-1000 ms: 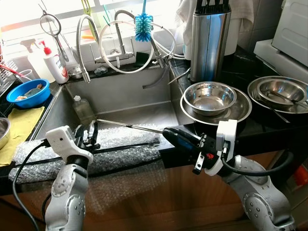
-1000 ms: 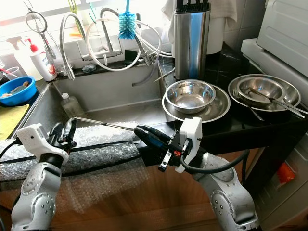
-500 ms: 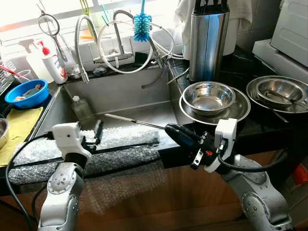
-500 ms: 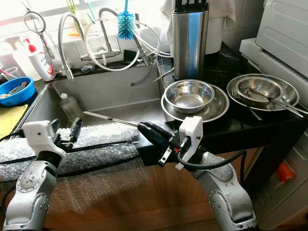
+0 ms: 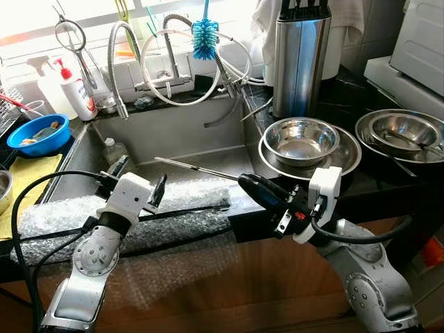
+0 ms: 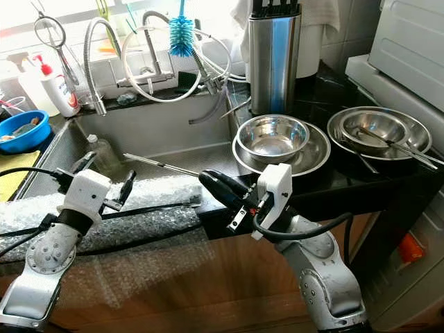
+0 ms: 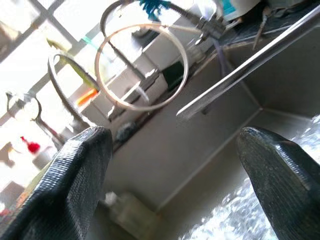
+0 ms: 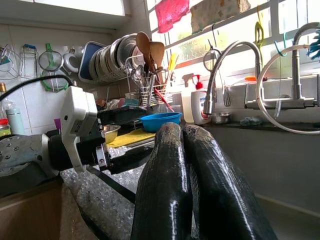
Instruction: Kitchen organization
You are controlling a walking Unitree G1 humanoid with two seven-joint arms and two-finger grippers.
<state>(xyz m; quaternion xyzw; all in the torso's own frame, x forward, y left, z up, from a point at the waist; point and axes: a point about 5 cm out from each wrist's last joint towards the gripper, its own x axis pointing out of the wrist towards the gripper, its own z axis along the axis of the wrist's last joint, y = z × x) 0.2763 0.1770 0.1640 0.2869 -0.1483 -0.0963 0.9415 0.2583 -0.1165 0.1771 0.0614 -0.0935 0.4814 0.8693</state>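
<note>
The thing in play is a long thin steel rod, and everything is placed here from the stainless steel sink (image 5: 173, 139). The right gripper (image 5: 258, 191) is clenched on the rod's end at the sink's front right corner, its two fingers pressed together in the right wrist view. From there the rod's long axis runs up and to the robot's left, across the sink basin, with its free tip over the middle of the basin.

The left gripper (image 5: 135, 184) hovers at the sink's front edge, over the strip of clear bubble wrap (image 5: 139, 211) laid along that edge. Its jaws are spread wide and hold nothing; in the left wrist view the rod's tip (image 7: 200, 102) lies between and beyond the two fingers, so the rod is ahead of them and crosses their line at a slant. The left arm is the nearer one to that free end.

Compared with a second ago, the left gripper has turned to face into the sink, and the rod's tip sits slightly higher and further right over the basin.
</note>
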